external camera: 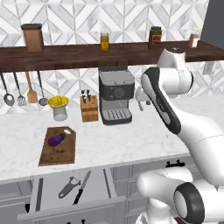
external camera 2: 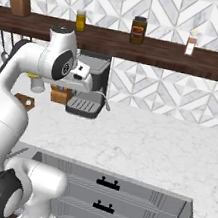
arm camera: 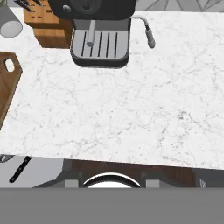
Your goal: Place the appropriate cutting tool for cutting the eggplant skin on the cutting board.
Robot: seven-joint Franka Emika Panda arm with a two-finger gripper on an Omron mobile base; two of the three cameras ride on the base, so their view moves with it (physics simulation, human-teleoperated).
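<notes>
peeler (external camera: 69,187) beside knife (external camera: 82,187) in open drawer (external camera: 48,192), eggplant (external camera: 56,139) on cutting board (external camera: 57,146), claw state unclear

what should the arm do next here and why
Probably swing left and down toward the open drawer: the peeler lies there beside the knife, while the eggplant sits on the board and the arm is high over the counter, holding nothing.

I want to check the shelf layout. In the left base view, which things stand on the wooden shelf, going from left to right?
Brown canister → yellow jar → dark jar with a red label → small bottle with a pale cap.
</notes>
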